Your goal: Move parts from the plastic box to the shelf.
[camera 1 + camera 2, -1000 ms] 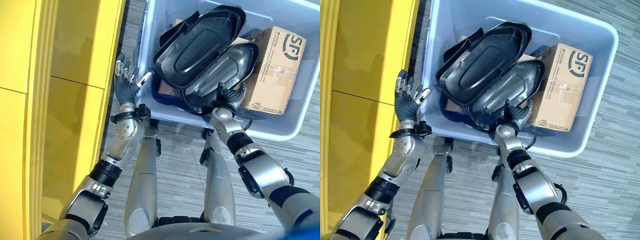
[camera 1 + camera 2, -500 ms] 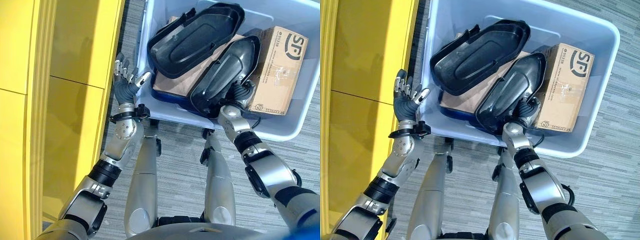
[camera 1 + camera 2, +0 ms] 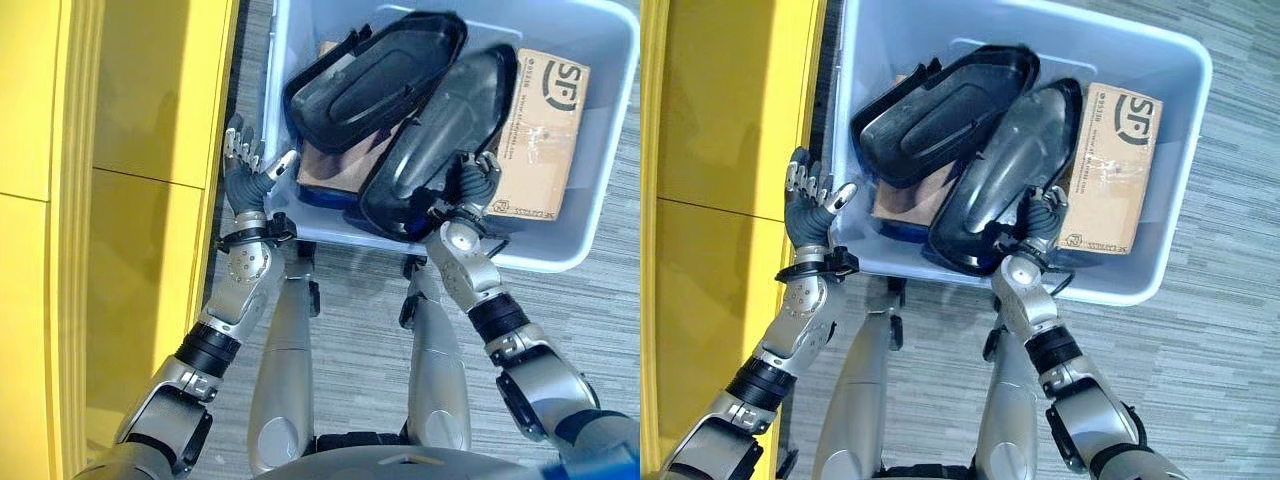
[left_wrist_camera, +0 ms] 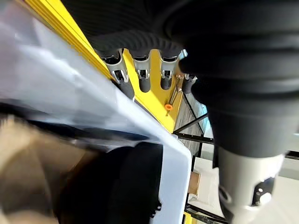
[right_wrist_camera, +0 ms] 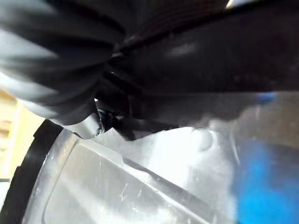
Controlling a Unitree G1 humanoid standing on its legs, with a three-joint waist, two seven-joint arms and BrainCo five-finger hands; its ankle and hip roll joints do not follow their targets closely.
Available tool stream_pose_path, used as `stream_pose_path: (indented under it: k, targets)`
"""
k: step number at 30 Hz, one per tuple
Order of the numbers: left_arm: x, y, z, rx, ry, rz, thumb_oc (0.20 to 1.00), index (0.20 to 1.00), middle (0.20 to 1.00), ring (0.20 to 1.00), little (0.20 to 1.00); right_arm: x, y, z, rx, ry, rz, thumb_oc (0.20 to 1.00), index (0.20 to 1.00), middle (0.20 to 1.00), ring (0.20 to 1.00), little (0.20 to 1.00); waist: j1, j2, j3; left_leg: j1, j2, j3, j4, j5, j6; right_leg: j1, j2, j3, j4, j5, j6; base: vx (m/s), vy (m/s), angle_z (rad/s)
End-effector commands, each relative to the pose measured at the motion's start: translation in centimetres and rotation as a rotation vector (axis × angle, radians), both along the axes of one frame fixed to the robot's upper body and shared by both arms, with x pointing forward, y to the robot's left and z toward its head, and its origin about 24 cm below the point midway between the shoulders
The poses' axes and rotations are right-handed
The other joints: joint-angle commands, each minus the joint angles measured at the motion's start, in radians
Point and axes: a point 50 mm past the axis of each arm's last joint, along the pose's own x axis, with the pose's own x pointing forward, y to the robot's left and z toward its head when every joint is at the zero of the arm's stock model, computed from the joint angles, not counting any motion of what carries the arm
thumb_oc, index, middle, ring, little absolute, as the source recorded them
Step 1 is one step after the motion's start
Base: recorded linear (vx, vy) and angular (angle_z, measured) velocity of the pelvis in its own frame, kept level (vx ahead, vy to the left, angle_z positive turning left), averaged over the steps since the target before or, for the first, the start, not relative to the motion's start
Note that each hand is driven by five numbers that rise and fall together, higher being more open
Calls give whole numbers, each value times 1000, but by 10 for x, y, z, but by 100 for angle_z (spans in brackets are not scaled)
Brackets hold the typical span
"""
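Observation:
A pale blue plastic box [image 3: 335,232] stands on the floor before me. Two black moulded shell parts lie in it. The upper part [image 3: 370,80] rests across the box's left half. The lower part [image 3: 440,130] leans tilted next to it, and my right hand [image 3: 475,180] is shut on its near right edge. Its glossy surface shows close up in the right wrist view [image 5: 117,186]. My left hand [image 3: 245,180] is open outside the box's left wall, fingers straight, thumb at the rim. The yellow shelf [image 3: 130,150] rises at the left.
A brown cardboard carton [image 3: 545,130] lies in the box's right end, close beside the held part. More cardboard lies under the black parts. Grey carpet [image 3: 600,320] surrounds the box. Only a narrow gap separates box and shelf.
My right hand has pulled the lower black part out from under the upper one and tipped it up toward the carton. The left hand has stayed in place.

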Motion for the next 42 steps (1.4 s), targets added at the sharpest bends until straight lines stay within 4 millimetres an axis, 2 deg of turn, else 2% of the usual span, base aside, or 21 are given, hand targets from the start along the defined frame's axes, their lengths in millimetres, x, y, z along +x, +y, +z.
stream_pose_path:
  k: [1,12,20,26,31,35,42]
  targets:
    - [-5,-14,-12,14,57,-66,1000,1000,1000,1000,1000,-8,-2,41,57,-228,26,200,200,200,200,200,2,15,31,108,-17,30,-161,48,24,37,12,30,105,-29,23,0,0,0]
    - [-8,-6,-21,33,100,-59,1000,1000,1000,1000,1000,-30,-4,65,92,-396,101,200,200,200,200,200,-9,11,15,187,-14,37,-196,67,13,99,21,35,91,-32,20,-10,-22,-3]
    - [-12,3,-36,50,162,-63,1000,1000,1000,1000,1000,-44,-8,65,107,-448,173,200,200,200,200,200,-19,7,-19,273,-2,42,-240,89,-2,163,42,37,71,-36,14,6,-53,-5]
    - [-25,16,-53,63,227,-77,1000,1000,1000,1000,1000,-57,-16,49,97,-422,248,200,200,200,200,200,-29,12,-71,383,21,49,-292,109,-17,244,73,40,55,-56,8,42,-95,-12]
    - [-42,33,-73,67,293,-89,1000,1000,1000,1000,1000,-71,-29,25,15,-346,337,200,200,200,200,200,-45,31,-165,525,68,73,-393,154,-46,343,124,48,13,-79,3,82,-135,-22]
    - [-50,39,-80,63,316,-102,1000,1000,1000,1000,1000,-77,-34,16,-19,-312,374,200,200,200,200,200,-48,43,-202,577,85,81,-426,168,-56,383,136,51,1,-89,1,53,-72,-19]
    - [-69,43,-100,54,385,-168,1000,1000,1000,1000,1000,-91,-51,-9,-78,-202,445,200,200,200,200,200,-55,74,-323,714,122,101,-496,201,-84,513,162,57,-59,-107,0,83,-96,-10]
